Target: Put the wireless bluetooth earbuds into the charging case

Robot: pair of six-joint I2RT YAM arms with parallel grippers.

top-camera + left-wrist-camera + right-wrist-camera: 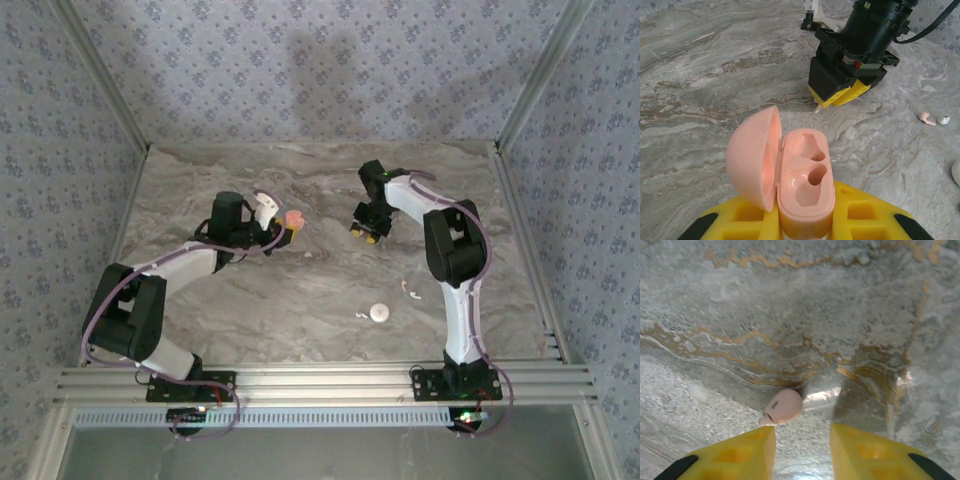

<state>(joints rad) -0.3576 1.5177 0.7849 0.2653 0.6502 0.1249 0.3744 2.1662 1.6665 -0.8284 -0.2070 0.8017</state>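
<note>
Marble table (300, 300): left gripper (805, 222) is clamped on the pink charging case (805, 175), lid open and both sockets empty, evidently offered toward the right gripper for loading. Right gripper (802, 440), jaws apart, hovers low with a pink earbud (782, 407) lying ungripped at 11 o'clock of its fingertips. From the case, a white disc (379, 313) and a spare earbud pair (926, 118) lie well off at 4 to 5 o'clock, not obstructing.

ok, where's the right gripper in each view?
Top external: right gripper right of centre, mid-table.
Left wrist: upper middle, beyond the open pink case.
Right wrist: its yellow fingers along the bottom edge.
Shared landmark: the pink earbud at its fingertips, in both wrist views.
</note>
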